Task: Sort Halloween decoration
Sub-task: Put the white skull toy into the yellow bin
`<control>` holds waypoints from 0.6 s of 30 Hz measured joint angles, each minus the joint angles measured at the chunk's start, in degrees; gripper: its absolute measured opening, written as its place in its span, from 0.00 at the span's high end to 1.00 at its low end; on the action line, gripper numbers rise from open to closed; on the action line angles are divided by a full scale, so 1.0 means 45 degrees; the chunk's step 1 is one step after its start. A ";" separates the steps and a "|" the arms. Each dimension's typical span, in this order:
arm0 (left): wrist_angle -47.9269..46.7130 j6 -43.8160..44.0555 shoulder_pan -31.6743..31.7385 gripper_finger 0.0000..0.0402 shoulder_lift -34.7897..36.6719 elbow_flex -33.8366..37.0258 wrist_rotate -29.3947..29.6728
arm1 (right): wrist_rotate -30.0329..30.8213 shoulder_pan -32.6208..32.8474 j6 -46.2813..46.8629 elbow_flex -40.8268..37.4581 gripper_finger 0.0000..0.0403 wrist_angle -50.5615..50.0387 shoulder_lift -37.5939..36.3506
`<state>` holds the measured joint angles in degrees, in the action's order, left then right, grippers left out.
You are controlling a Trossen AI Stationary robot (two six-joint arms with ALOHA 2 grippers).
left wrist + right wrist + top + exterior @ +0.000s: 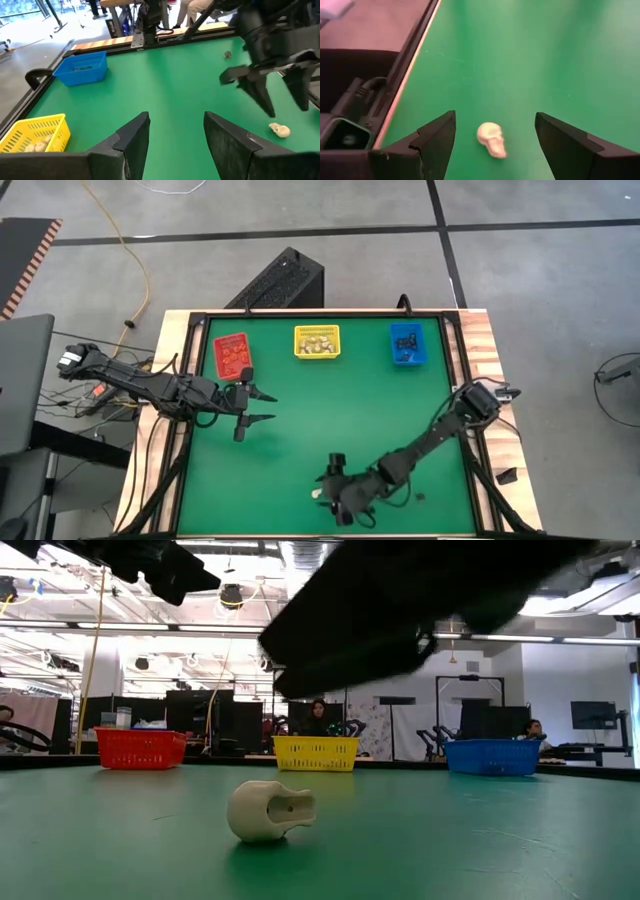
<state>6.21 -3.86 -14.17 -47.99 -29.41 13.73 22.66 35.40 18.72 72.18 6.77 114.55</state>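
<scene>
Green table mat (330,400), cream skull (491,139) at six o'clock between wide-spread right gripper (495,137) fingers, left gripper (262,407) at nine o'clock, fingers apart, empty, workshop room behind.

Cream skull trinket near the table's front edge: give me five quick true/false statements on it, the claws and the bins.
1. The small cream-white plastic skull lies on the green mat between the open fingers of the right claw. True.
2. The right claw has the skull lifted off the mat. False: the skull rests on the mat, with the fingers apart on either side.
3. The left claw is open and empty, below the red rectangular bin in the high view. True.
4. The yellow rectangular bin stands between the red bin and the blue rectangular bin. True.
5. The yellow bin holds nothing. False: cream pieces lie in it.
</scene>
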 joint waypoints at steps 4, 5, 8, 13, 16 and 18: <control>-0.0190 -0.0206 0.0000 0.56 0.0000 0.0000 -0.0011 | -0.1033 -0.0485 -0.0816 -0.1330 0.25 0.2617 0.0056; -0.0196 -0.0238 0.0000 0.56 -0.0002 0.0000 -0.0011 | -0.1316 -0.0588 -0.0968 -0.1608 0.25 0.3348 0.0056; -0.0197 -0.0322 0.0010 0.56 -0.0001 0.0000 0.0005 | -0.1386 -0.0739 -0.1692 -0.2204 0.25 0.4466 0.0056; -0.0117 -0.0432 0.0010 0.56 0.0000 0.0000 0.0025 | -0.2116 -0.0938 -0.2568 -0.2306 0.25 0.5865 0.1230; -0.0113 -0.0423 0.0010 0.56 0.0000 0.0000 0.0049 | -0.3436 -0.1232 -0.2603 -0.1979 0.25 0.6974 0.2209; -0.0120 -0.0365 0.0010 0.56 0.0000 0.0000 0.0049 | -0.3883 -0.1367 -0.2530 -0.1719 0.25 0.7395 0.2658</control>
<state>5.67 -5.50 -14.13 -47.99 -29.41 13.96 5.18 29.25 7.33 64.44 40.05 126.52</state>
